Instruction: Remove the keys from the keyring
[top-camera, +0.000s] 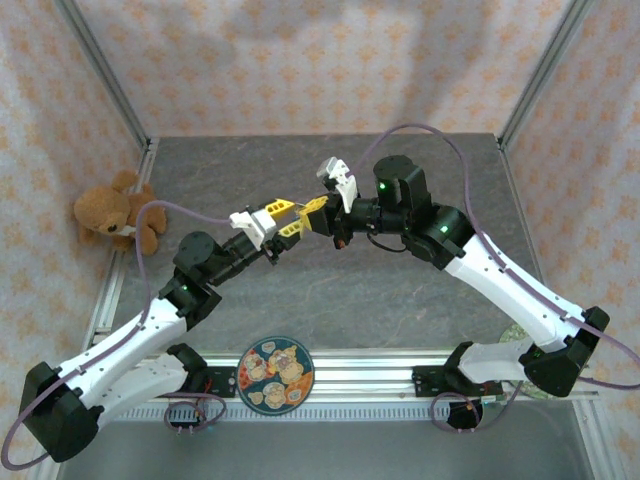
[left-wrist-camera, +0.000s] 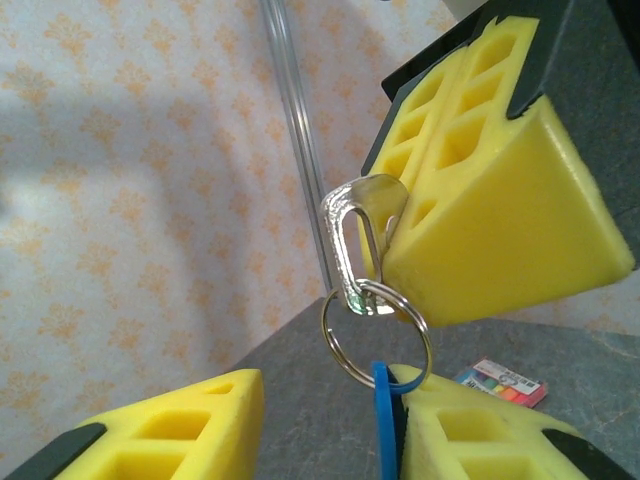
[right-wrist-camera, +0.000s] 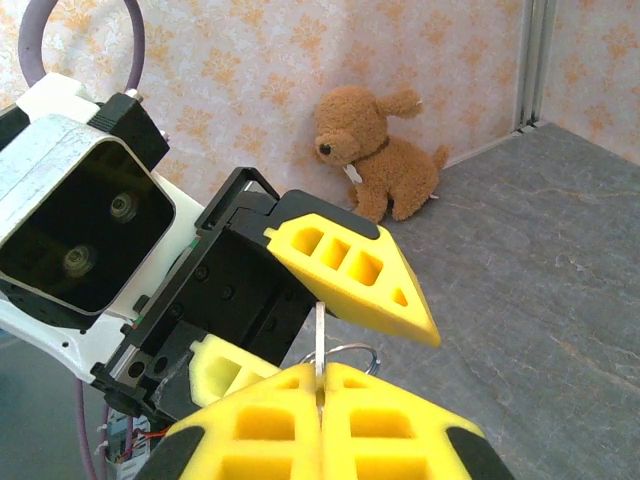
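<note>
Since your left end effector (left-wrist-camera: 325, 400) is spread, 1 finger just touching the keyring (left-wrist-camera: 384, 420), that ring hangs on the metal clasp (left-wrist-camera: 352, 240), pinched flat in your right end effector (right-wrist-camera: 320, 385) above the tabletop (left-wrist-camera: 290, 430), steadied for pulling apart, I'd say.

A brown plush dog (top-camera: 115, 215) sits against the left wall, on the grey table (top-camera: 400, 300). A round plate (top-camera: 276, 373) (printed with cartoon figures) lies at the near edge. A small multicoloured packet (left-wrist-camera: 500, 383) lies flat on the table. Pale floral wallpaper (top-camera: 320, 60) covers the walls.
</note>
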